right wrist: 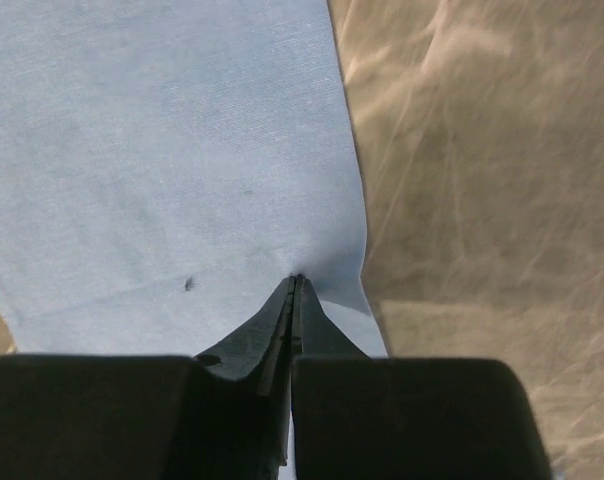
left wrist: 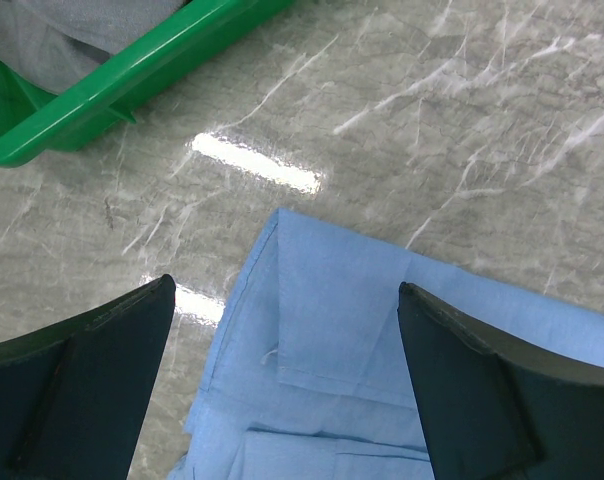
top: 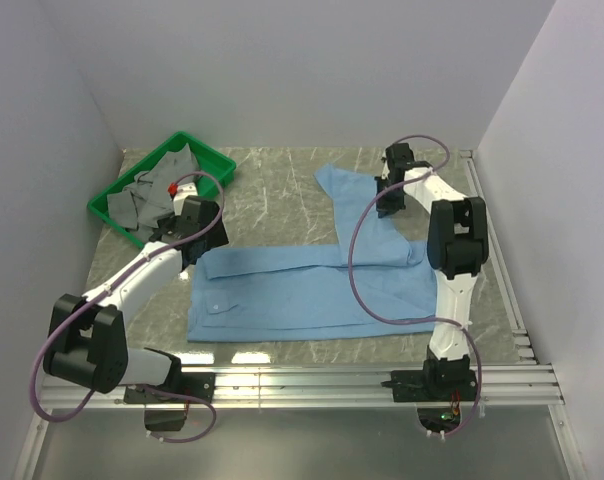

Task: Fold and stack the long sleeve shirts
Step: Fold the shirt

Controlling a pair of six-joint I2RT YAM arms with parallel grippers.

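My right gripper (right wrist: 295, 283) is pinched fully closed on the edge of the shirt (top: 312, 285), cloth puckering at the tips; my left gripper (left wrist: 284, 300) is spread wide with nothing in it, hanging over a shirt corner near the green bin (top: 110, 208); shirt's flat on the table (top: 272, 190), one long part running toward the back.

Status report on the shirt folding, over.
Left gripper open above corner of light blue shirt. Right gripper shut on its sleeve edge. Green bin apart from the cloth.
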